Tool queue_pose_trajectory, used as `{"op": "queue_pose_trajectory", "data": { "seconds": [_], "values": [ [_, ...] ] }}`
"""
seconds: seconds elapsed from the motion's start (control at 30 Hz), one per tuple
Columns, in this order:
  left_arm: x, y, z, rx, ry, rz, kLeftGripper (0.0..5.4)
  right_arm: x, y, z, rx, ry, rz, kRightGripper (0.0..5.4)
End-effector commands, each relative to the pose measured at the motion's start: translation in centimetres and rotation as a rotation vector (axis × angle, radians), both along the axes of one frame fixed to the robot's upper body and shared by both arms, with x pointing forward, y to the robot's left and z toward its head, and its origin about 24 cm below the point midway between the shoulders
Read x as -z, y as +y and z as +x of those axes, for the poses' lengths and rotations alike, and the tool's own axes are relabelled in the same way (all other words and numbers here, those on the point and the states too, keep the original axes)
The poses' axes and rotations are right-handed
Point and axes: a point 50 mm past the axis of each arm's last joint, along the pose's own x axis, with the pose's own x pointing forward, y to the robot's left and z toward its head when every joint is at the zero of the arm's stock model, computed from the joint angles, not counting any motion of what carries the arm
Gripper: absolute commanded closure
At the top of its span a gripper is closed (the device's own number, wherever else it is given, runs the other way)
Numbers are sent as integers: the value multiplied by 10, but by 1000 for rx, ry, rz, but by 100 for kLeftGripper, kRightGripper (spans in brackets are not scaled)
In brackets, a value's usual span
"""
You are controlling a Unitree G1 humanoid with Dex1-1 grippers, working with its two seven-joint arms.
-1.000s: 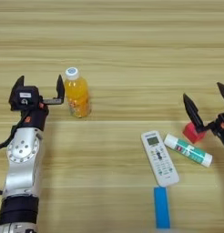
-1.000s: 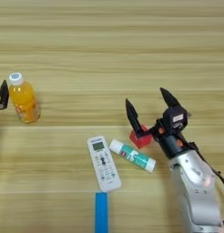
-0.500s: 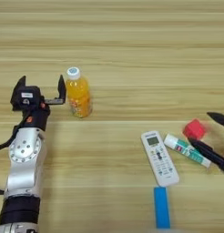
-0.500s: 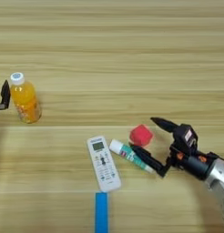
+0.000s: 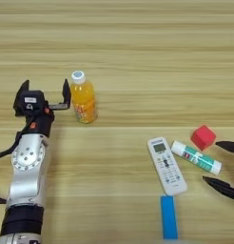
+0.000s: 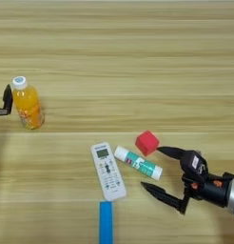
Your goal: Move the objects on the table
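The orange-drink bottle (image 5: 83, 97) stands upright on the table (image 5: 138, 47), a clear bottle of orange liquid with a white cap, at about 9 o'clock from the table's middle. The red cube (image 6: 147, 142) rests at roughly 4 o'clock from the middle. Just beside it, toward 8 o'clock, lies the white-and-green tube (image 6: 137, 163), flat on its side and slanting from upper left to lower right; whether cube and tube touch cannot be told. The white remote control (image 6: 108, 170) lies flat just beside the tube at its 9 o'clock, its small screen end pointing toward 11 o'clock. A blue bar (image 6: 105, 221) lies at 6 o'clock from the remote, near its lower end, long side running up and down.

The left gripper (image 5: 44, 96) sits at 9 o'clock from the bottle, jaws spread wide and holding nothing; one black finger stands just beside the bottle's shoulder, and contact cannot be told.

The right gripper (image 6: 158, 171) lies low at 3 o'clock from the tube, jaws wide apart and empty. Its upper finger tip is just beside the cube's lower right corner; the lower finger points toward 10 o'clock, near the tube's end.
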Motion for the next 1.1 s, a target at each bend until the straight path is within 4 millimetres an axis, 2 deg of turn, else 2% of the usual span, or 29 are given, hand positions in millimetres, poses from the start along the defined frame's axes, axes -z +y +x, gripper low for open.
{"op": "queue_pose_trajectory", "data": {
  "seconds": [0.03, 0.37, 0.63, 1.1],
  "values": [
    [-1, -2, 1, 6, 4, 16, 2, 8, -1, -3, -14, 21, -49, 0],
    [-1, -3, 0, 5, 3, 18, 0, 24, 3, -3, 0, 50, -98, 116],
    [-1, -3, 0, 5, 3, 18, 0, 24, 11, 3, 10, 36, -62, 203],
    [2, -1, 0, 3, 8, 18, 0, 27, 13, 12, 88, 43, -72, 357]
  ]
}}
